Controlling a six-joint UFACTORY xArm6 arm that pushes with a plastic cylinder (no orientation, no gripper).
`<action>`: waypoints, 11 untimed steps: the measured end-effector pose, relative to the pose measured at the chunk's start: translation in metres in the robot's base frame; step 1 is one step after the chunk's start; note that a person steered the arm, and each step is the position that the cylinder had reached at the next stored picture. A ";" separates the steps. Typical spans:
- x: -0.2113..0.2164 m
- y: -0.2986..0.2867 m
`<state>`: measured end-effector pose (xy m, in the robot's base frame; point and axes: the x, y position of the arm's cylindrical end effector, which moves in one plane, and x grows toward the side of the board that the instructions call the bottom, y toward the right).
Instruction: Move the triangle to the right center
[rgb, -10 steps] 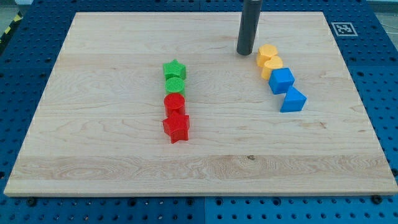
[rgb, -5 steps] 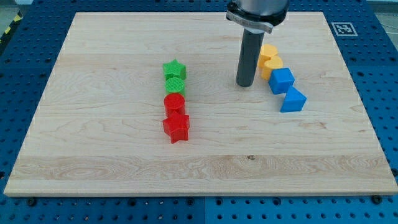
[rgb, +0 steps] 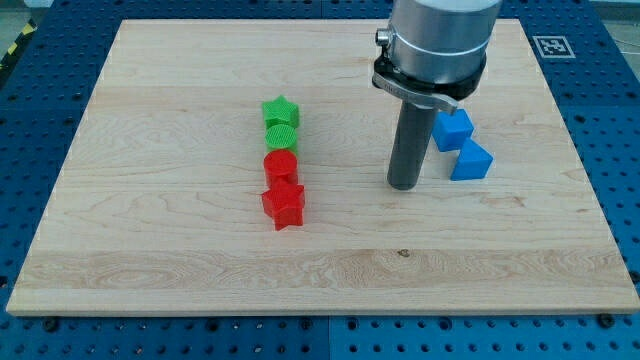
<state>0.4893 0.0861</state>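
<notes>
The blue triangle block (rgb: 471, 161) lies right of the board's middle, with a blue cube (rgb: 452, 129) touching it on its upper left. My tip (rgb: 403, 186) rests on the wooden board (rgb: 150, 240), to the left of the triangle and slightly lower, a short gap apart from it. The arm's body hides the two yellow blocks behind it.
A column of blocks stands left of centre: a green star (rgb: 281, 110), a green round block (rgb: 283, 136), a red round block (rgb: 281, 164) and a red star (rgb: 284, 205). A marker tag (rgb: 551, 45) sits at the board's top right corner.
My tip has moved down the view, from beside the yellow blocks near the top to left of the blue triangle. The arm now covers the yellow blocks. No block has moved.
</notes>
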 end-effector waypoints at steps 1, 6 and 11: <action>0.004 0.000; -0.014 0.080; -0.032 0.119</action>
